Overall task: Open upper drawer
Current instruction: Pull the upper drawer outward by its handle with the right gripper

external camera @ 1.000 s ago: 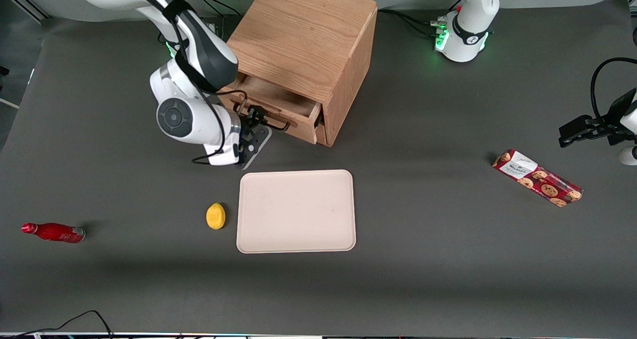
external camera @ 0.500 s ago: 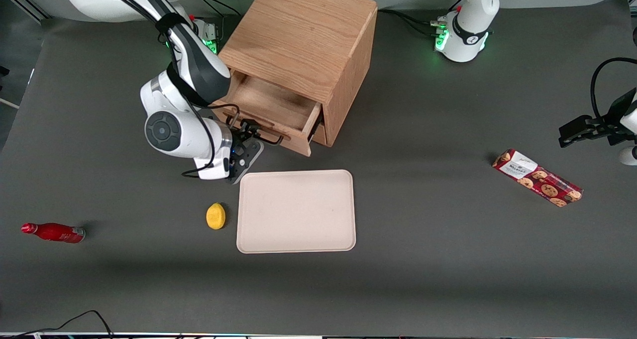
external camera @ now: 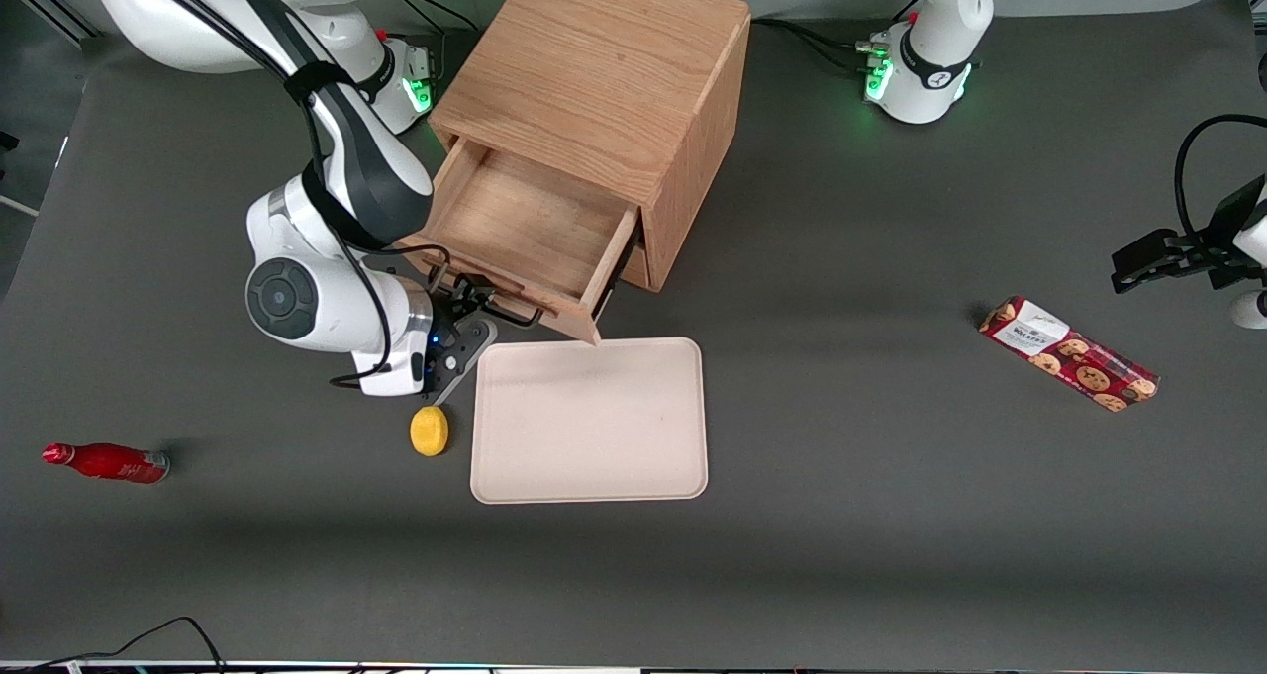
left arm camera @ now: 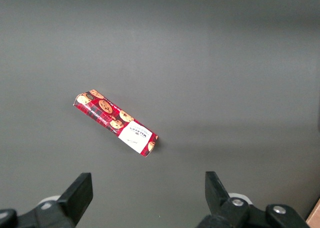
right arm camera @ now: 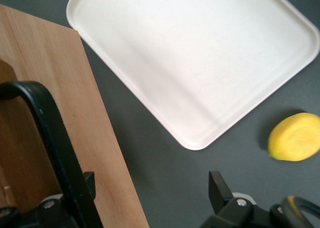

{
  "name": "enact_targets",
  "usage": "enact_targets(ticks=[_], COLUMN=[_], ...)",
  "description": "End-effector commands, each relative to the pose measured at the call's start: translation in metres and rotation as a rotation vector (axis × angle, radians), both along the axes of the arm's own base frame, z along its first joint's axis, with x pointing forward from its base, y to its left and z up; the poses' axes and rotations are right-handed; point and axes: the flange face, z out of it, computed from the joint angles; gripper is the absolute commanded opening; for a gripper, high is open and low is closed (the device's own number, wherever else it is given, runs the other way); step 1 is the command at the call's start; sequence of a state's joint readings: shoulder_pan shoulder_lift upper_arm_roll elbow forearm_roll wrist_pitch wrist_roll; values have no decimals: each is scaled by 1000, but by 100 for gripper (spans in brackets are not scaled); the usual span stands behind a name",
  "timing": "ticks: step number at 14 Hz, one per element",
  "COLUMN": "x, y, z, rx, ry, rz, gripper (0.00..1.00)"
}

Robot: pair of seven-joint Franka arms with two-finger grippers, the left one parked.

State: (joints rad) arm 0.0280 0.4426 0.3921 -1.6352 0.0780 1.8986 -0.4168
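You see a dark grey table (external camera: 841, 555) under even light, a black cable (external camera: 158, 634) looping at its near edge toward the working arm's end.

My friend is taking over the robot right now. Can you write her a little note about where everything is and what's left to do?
Gripper: at the upper drawer's handle, fingers around the bar but apart.
Upper drawer: pulled well out of the cabinet, nothing in it, its front corner over the tray's edge.
Lemon sits beside the tray, just nearer the front camera than the gripper.
Done: the drawer is open.
Left: probably keep pulling the drawer further out, then let go and back the arm away, watching the lemon and tray.
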Motion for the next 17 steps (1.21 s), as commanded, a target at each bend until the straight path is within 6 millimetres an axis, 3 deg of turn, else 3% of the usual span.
enact_targets(ticks=[1, 8, 12, 14, 17], x=[24, 57, 65, 67, 63], y=[-16, -61, -67, -68, -73], z=[2, 4, 12, 34, 91], rx=[-43, -40, -40, -42, -50], ry=[-35, -86, -99, -93, -63], rz=[28, 120, 117, 118, 112], gripper=[100, 100, 100, 100, 100])
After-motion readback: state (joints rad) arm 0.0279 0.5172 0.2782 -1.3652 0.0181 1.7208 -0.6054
